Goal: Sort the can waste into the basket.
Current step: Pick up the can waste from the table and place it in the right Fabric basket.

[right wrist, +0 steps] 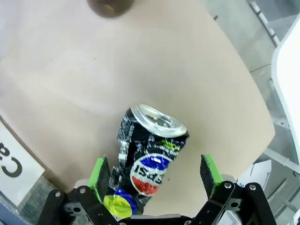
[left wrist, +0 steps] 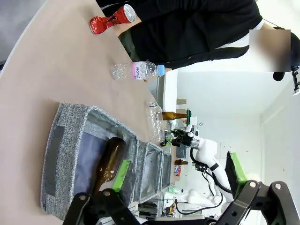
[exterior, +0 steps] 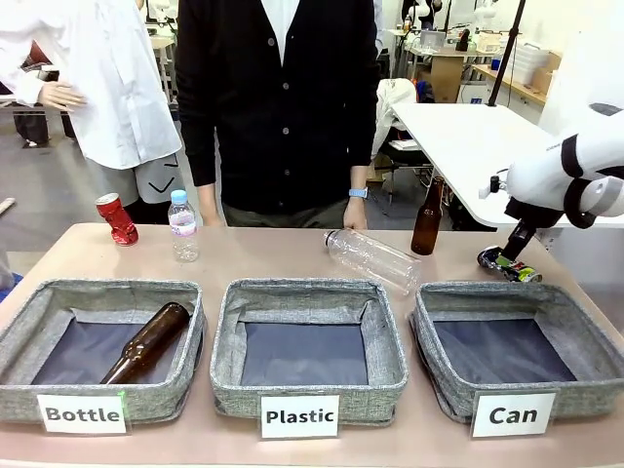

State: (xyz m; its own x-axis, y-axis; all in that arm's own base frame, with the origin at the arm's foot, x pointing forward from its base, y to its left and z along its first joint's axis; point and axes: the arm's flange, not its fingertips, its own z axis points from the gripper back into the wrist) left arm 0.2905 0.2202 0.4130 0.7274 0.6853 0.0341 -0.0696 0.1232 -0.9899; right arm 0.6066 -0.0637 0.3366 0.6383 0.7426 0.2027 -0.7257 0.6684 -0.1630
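Note:
A dark crushed can (exterior: 509, 265) with blue, yellow and green print lies on the table just behind the grey basket (exterior: 487, 294) labelled "Can". My right gripper (exterior: 508, 255) is down at it. In the right wrist view that can (right wrist: 150, 154) lies between the spread green pads (right wrist: 99, 171) of the open right gripper (right wrist: 154, 169), and neither pad presses on it. A red crushed can (exterior: 117, 218) stands at the table's far left. It also appears in the left wrist view as a red can (left wrist: 112, 18), far beyond my open, empty left gripper (left wrist: 179, 169).
The "Bottle" basket (exterior: 29, 322) holds a brown bottle (exterior: 148, 341); the "Plastic" basket (exterior: 307, 292) sits in the middle. Farther back are a clear bottle (exterior: 375, 258) lying down, a small upright plastic bottle (exterior: 182, 226) and a brown bottle (exterior: 427, 218). A person (exterior: 283, 107) stands at the far edge.

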